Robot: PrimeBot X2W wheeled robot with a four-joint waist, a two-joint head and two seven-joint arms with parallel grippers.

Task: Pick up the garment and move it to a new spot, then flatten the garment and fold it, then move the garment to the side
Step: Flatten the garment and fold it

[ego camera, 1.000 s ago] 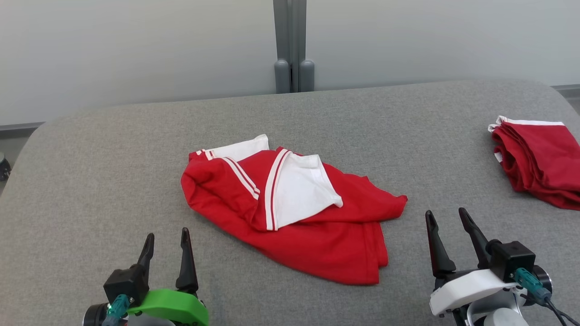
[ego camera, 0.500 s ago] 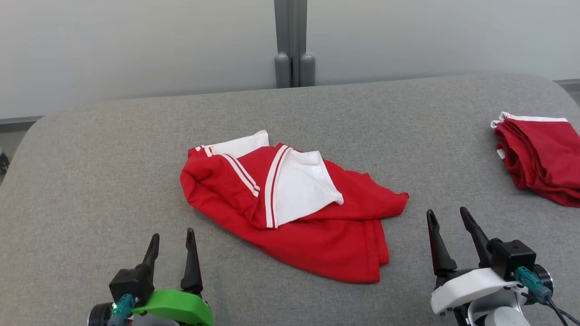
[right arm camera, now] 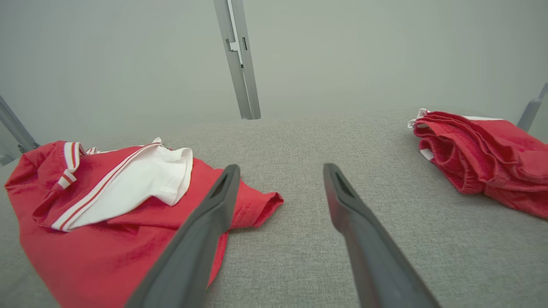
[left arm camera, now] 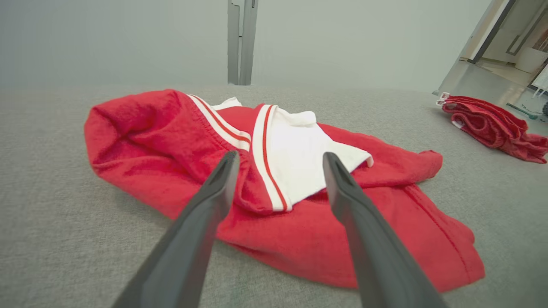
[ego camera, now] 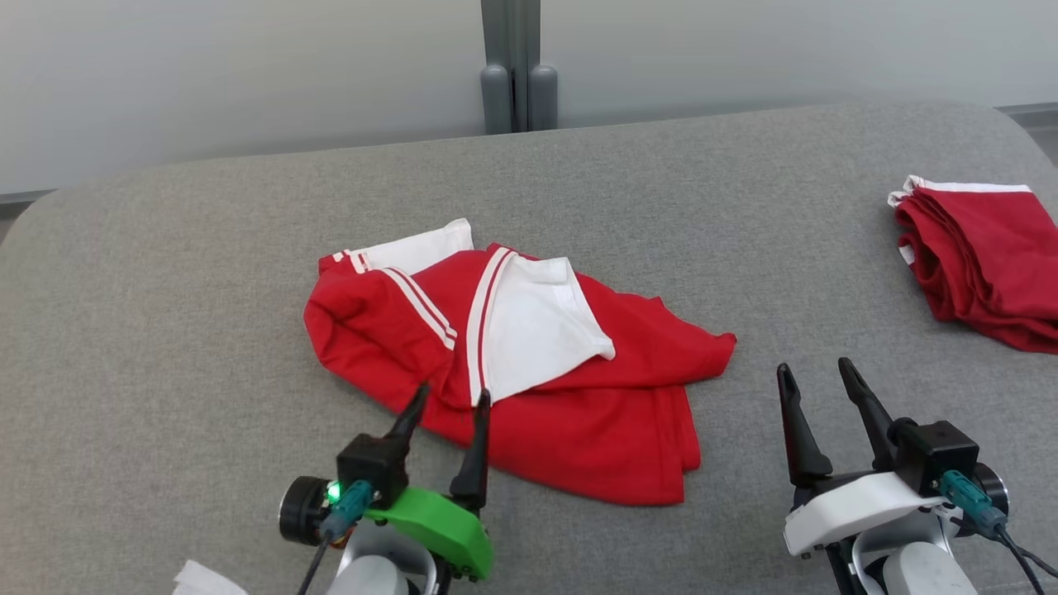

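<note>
Grey table (ego camera: 165,248), garment (ego camera: 570,421) mid-surface, well apart from edges

Left gripper (ego camera: 453,392) covers part of the garment (ego camera: 579,413)

At three o'clock, a folded red cloth (ego camera: 984,264) with white trim lies on the grey fabric surface (ego camera: 165,347). Twelve o'clock, a grey post (ego camera: 511,66) stands against the pale wall (ego camera: 207,66). Seven o'clock, a white scrap (ego camera: 202,581).

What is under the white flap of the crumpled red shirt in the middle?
The white flap lies on red cloth of the same shirt, which rests on the grey surface. Anything beneath those folds is covered and cannot be seen.
</note>
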